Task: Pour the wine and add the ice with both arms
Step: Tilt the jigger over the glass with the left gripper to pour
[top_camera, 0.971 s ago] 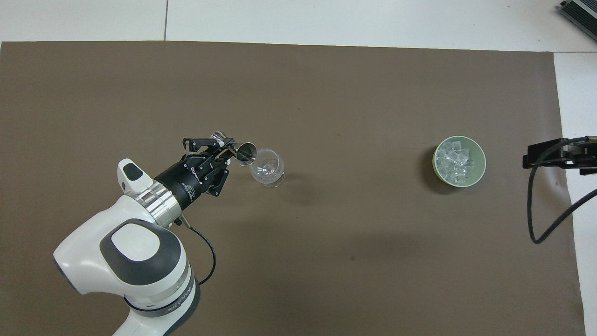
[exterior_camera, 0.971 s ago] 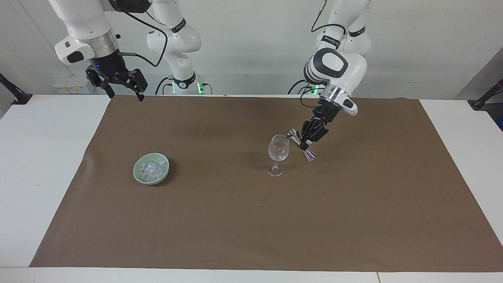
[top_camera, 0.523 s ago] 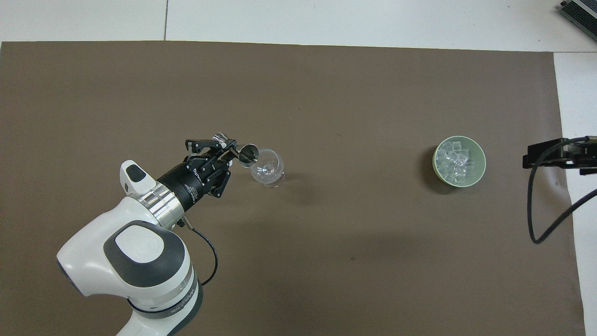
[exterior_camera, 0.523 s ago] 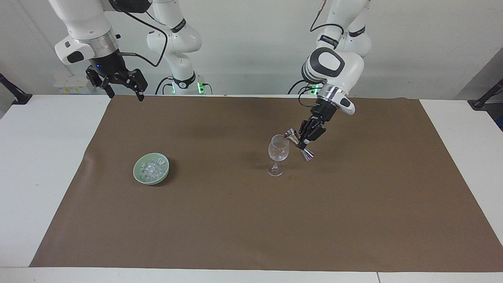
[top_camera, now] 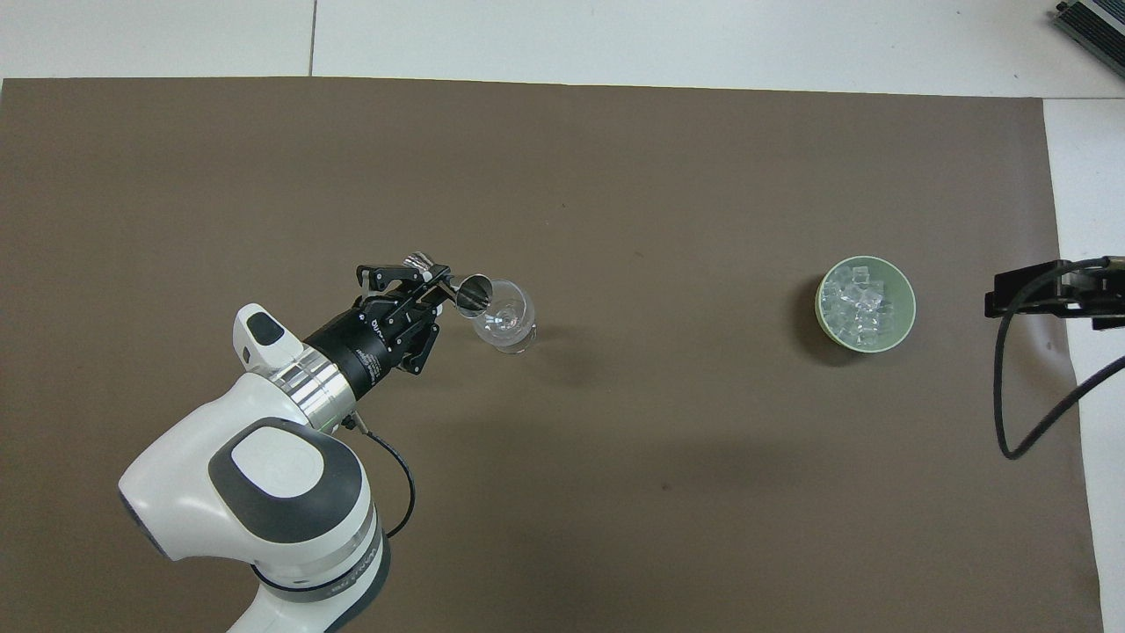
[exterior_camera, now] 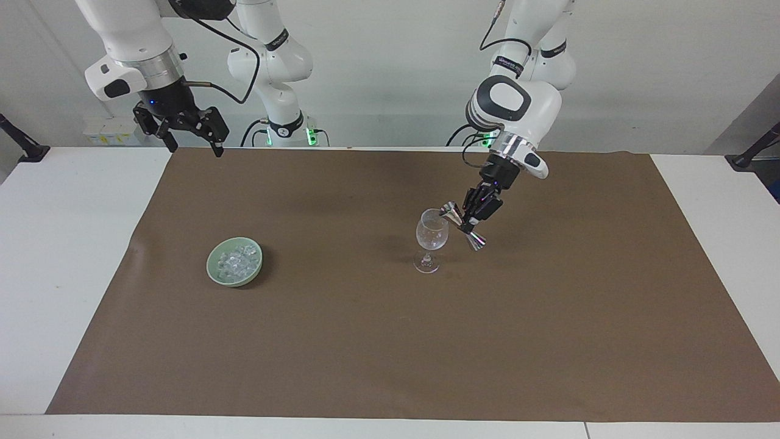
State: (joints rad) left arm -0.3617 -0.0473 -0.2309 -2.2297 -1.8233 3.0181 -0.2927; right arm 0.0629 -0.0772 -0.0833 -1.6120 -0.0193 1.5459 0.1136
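Facing view, centre frame: the left gripper, jaws pinching a small silver double-cone jigger, tips it over the clear stemmed wine glass; pouring looks underway. Upper left, the right gripper waits, jaws spread. Ice sits untouched in the pale green bowl, lower left on the desk.

We see the ice: small clear, whitish cubes heaped in a pale green bowl on the brown mat, toward the right arm's end of the worktop. The stemmed glass stands upright mid-mat, well apart from the bowl. A steel double-cone jigger is tilted, one cup at the glass rim.
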